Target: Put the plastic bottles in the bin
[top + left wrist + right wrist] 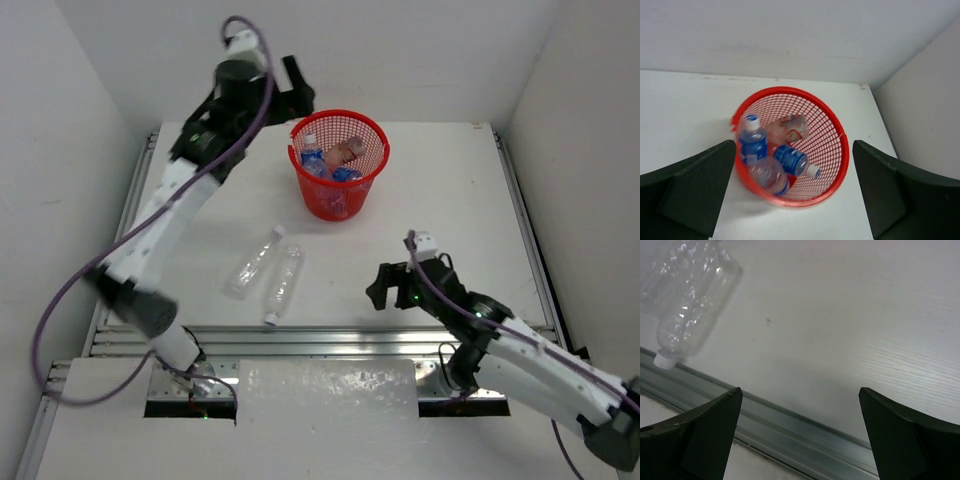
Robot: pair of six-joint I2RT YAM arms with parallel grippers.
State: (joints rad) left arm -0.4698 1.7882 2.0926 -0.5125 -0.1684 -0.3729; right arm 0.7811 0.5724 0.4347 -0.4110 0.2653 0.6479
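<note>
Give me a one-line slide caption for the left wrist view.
Left hand open, facing the red bin with four plastic bottles inside.

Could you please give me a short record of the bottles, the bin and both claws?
container: red mesh bin, upright, far centre of table
in bin: three blue-labelled bottles, one red-labelled bottle
on table: two unlabelled bottles, lying side by side
left claw: open, empty, raised near the bin
right claw: open, empty, low over the table
remaining: two bottles to bin
</note>
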